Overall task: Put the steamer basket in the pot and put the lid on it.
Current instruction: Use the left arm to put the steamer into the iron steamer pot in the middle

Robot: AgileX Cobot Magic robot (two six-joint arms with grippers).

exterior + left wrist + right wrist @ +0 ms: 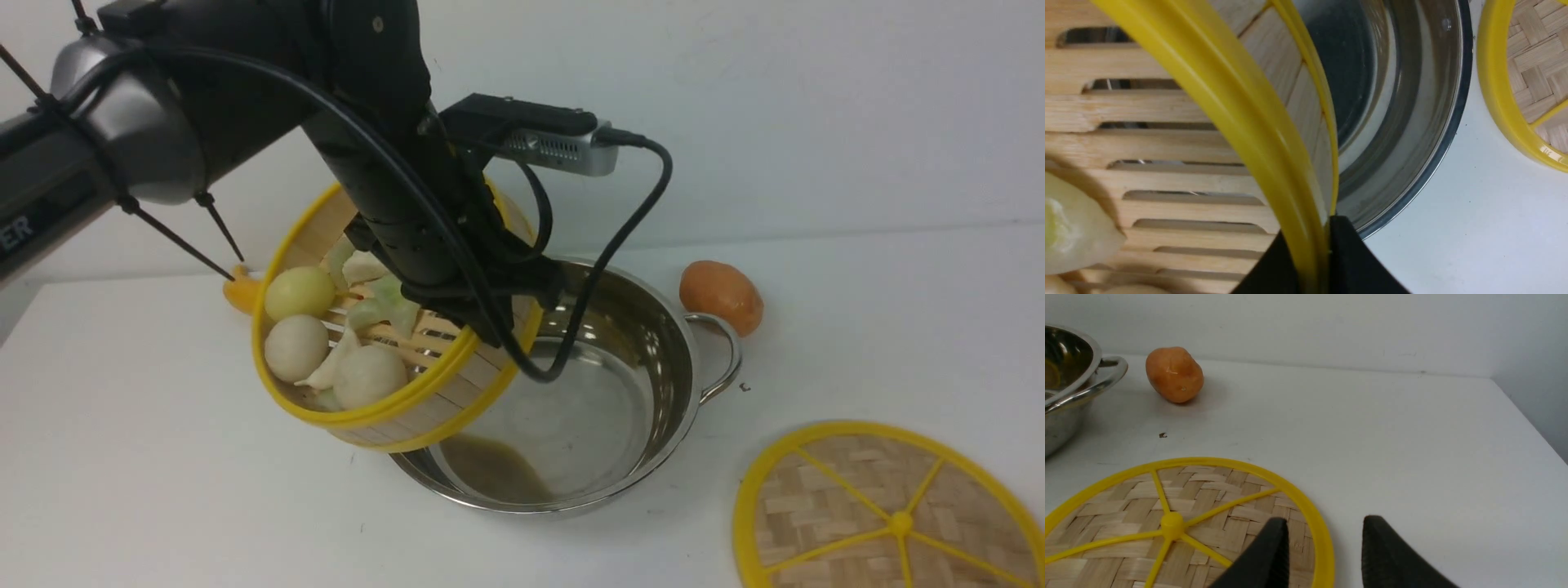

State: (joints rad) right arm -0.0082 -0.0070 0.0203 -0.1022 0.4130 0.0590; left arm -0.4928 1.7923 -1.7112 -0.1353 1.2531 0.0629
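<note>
The steamer basket [392, 412], with a yellow rim and pale buns and dumplings inside, hangs tilted over the left side of the pot [571, 425]. My left gripper [490, 327] is shut on the basket's rim. In the left wrist view the black fingers [1355, 261] pinch the yellow rim, with the basket's slatted floor [1167, 175] on one side and the steel pot [1412, 122] on the other. The lid [882, 514] lies flat on the table at the front right. My right gripper [1326, 520] stands open, well above the table.
An orange potato-like toy [722, 296] lies behind the pot's right handle [722, 355]. A small orange-yellow object [241, 294] peeks out behind the basket at the left. A white wall stands close behind. The table's right edge [1535, 428] runs far to the right of the lid.
</note>
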